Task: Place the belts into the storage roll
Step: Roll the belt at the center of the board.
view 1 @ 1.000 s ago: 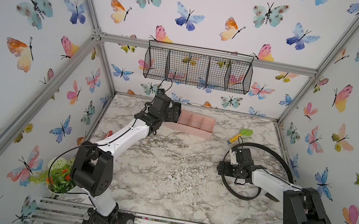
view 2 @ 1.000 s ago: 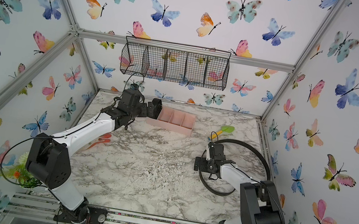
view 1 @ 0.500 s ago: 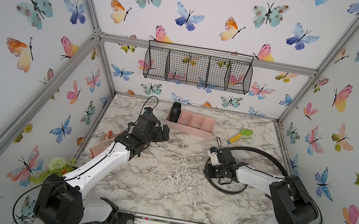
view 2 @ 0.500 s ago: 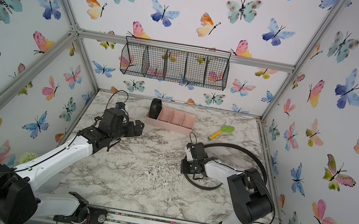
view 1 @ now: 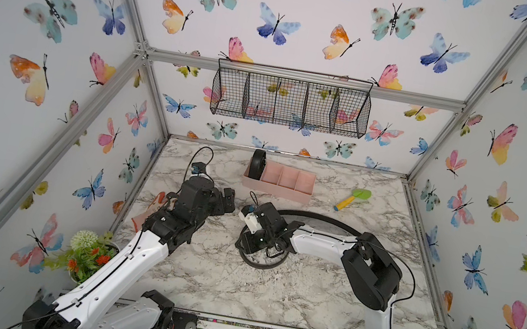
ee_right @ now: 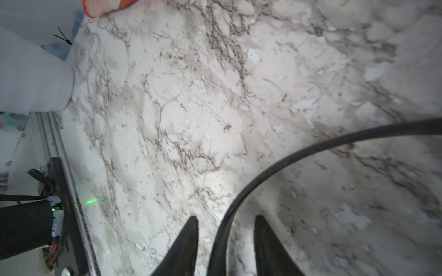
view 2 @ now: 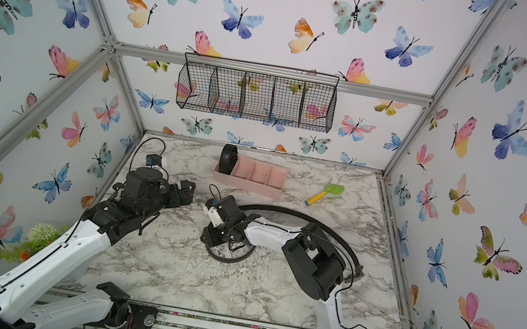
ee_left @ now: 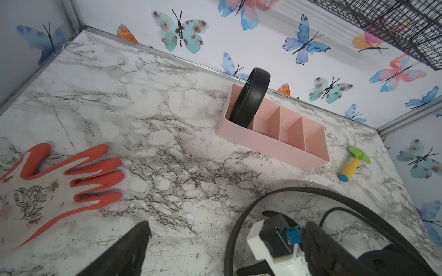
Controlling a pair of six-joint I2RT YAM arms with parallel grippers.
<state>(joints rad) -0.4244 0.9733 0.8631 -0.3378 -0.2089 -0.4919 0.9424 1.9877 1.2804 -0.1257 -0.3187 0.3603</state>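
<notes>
Item one: loose belt, uncoiled on the bench, running between the parted, non-pinching fingers of the right gripper; not yet stowed. Left gripper, alongside: spread wide, empty. Item two, farther beyond both grippers: coiled belt, standing in the storage roll, end compartment; stowed. Judged half done.

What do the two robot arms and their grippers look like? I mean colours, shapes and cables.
Both the left arm and the right arm have smooth white shell links joined by bulky black joints, with thin black cables running along them. The left gripper and the right gripper are black, each with two tapered, pointed fingers.
</notes>
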